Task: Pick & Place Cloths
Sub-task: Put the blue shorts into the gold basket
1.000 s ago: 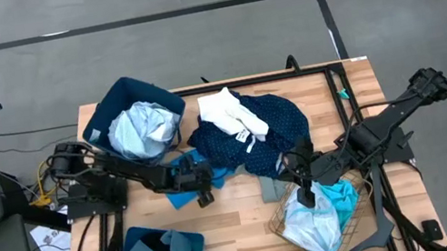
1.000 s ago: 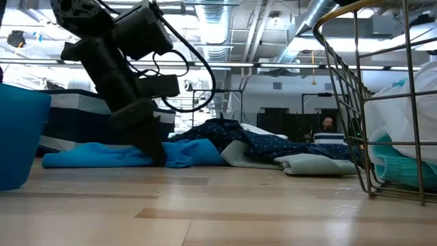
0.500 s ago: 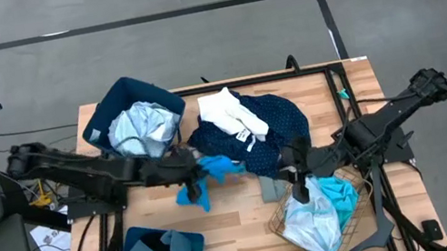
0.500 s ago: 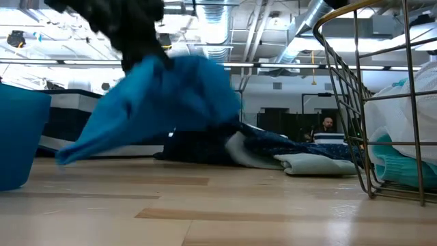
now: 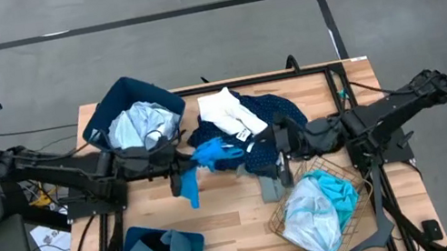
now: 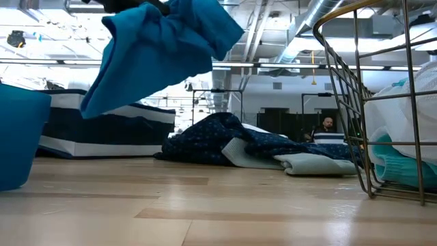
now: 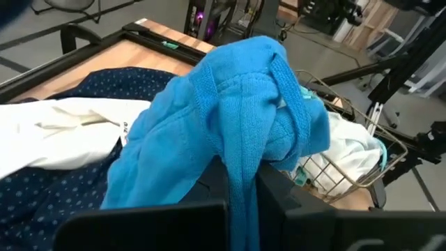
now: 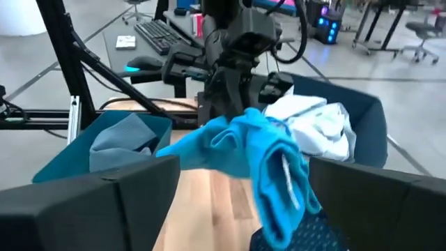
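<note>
Lifted cyan cloth [image 5: 207, 155] now clears table [image 5: 231, 221]

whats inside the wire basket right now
The wire mesh basket holds a pale blue-white cloth with a cyan cloth beside it. Whatever lies beneath them in the basket is covered.

Bright, even overhead light, soft shadows; wrist views blurred up close.
</note>
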Controlling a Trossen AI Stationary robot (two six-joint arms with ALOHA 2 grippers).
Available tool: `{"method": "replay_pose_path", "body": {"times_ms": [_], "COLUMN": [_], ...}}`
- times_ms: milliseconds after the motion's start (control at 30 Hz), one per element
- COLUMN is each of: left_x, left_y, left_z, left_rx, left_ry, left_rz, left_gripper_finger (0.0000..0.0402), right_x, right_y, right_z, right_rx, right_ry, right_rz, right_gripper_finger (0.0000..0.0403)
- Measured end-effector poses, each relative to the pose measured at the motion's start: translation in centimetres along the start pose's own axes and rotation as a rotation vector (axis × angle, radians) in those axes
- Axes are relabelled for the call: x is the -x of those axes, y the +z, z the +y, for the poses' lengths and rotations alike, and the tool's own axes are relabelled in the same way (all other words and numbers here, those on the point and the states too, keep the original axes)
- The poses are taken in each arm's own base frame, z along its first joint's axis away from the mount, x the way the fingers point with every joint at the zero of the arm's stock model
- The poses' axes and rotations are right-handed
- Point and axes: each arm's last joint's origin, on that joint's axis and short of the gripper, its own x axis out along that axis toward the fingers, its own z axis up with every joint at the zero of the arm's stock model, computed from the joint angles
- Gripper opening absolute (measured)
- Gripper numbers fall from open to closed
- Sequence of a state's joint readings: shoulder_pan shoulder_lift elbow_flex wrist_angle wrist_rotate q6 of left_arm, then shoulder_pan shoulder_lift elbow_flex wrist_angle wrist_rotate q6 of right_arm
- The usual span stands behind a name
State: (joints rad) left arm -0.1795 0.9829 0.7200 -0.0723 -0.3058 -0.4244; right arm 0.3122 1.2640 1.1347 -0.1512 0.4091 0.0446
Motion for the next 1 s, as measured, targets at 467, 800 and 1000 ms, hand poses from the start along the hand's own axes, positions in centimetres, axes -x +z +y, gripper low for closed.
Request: {"method": "replay_pose_path", "body": {"times_ms": [467,800,1000], "left_x": [-0.3,-0.3,-0.3], "left_y": [0.7,0.8,0.7], "left_z": [-0.4,-0.6,-0.7], "left_rx": [0.028,0.028,0.026], "left_ry": [-0.030,-0.086,-0.109], "left_rz": [-0.083,-0.069,-0.056], "left_gripper_finger": [0.0008,0.0008,0.0008], "right_x": [-6.2,-11.2,-13.7], "right_y": [-1.6,-1.4,-1.6], "right_z": [-1.3,-2.3,-2.7], "right_rx": [0.108,0.166,0.164], "right_ry": [0.033,0.053,0.106], "right_rz": [0.032,0.053,0.086], "right_gripper_finger": [0.0312,0.0312,0.0307]}}
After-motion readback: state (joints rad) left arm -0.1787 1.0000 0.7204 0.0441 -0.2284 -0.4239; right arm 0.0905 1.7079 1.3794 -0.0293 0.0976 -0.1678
